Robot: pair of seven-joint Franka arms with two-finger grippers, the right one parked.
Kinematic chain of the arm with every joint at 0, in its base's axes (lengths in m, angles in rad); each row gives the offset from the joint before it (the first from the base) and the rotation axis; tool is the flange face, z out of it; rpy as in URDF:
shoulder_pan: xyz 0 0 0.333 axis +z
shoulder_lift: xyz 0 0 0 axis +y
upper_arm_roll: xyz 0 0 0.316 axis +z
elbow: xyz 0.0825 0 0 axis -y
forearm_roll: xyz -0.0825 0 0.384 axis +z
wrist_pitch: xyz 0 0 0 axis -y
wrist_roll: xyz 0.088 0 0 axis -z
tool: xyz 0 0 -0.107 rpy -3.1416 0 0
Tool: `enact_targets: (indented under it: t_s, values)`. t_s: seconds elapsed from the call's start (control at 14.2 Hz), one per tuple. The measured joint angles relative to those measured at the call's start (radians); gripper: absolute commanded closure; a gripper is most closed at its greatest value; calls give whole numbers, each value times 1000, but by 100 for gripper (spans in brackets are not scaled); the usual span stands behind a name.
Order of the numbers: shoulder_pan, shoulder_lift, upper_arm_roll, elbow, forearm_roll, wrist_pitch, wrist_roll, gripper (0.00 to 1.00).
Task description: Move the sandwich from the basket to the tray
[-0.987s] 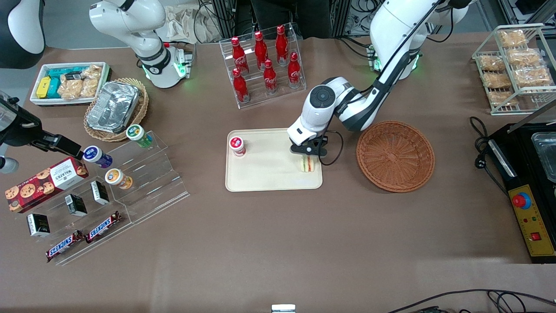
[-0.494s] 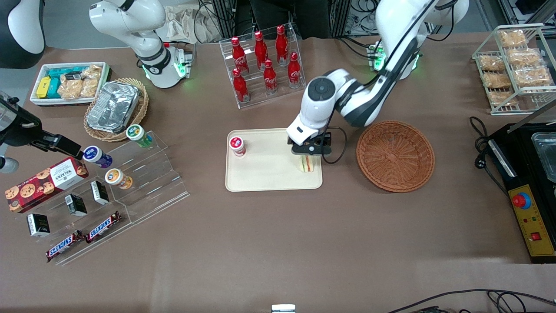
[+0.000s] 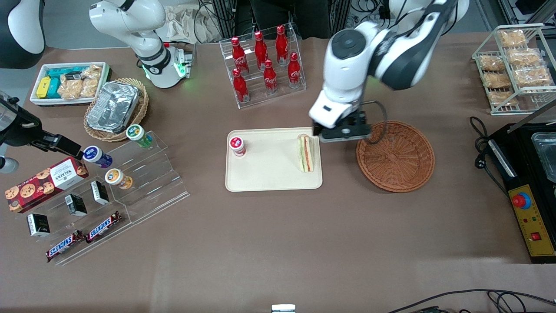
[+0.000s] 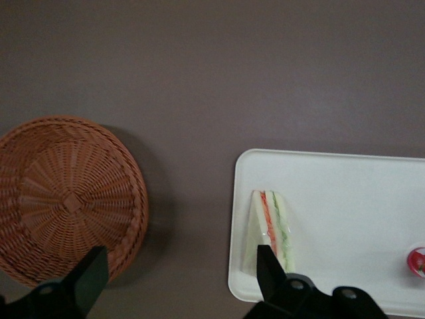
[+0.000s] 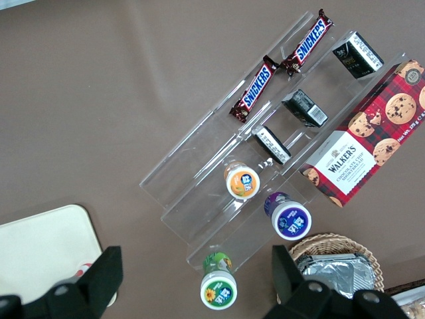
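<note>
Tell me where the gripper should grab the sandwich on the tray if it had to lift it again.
Probably from above, pinching the two bread faces of the sandwich mid-length: it stands on edge on the tray, filling stripes facing up. The open gripper hangs above the gap beside the basket.

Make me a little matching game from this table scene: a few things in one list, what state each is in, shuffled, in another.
Things:
1. sandwich
2. basket
3. gripper
4. small red-lidded cup

States:
A. empty
B. open, raised between tray and basket
C. on the tray's edge nearest the basket
D. on the tray's corner toward the parked arm

Pairs: 1-C, 2-A, 3-B, 4-D
</note>
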State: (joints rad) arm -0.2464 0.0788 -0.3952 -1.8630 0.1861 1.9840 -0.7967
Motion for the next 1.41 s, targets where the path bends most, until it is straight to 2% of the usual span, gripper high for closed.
enact_targets:
  t_s: [0.42,0.56,0.92,1.41]
  values:
    - [173,-124,16,9,-72,-137,307,1]
    - [178,-163,79,8,-80,-171,394,1]
    - [178,-213,222,-7,-157,-193,599,1]
    - [178,-191,239,20,-166,-193,680,1]
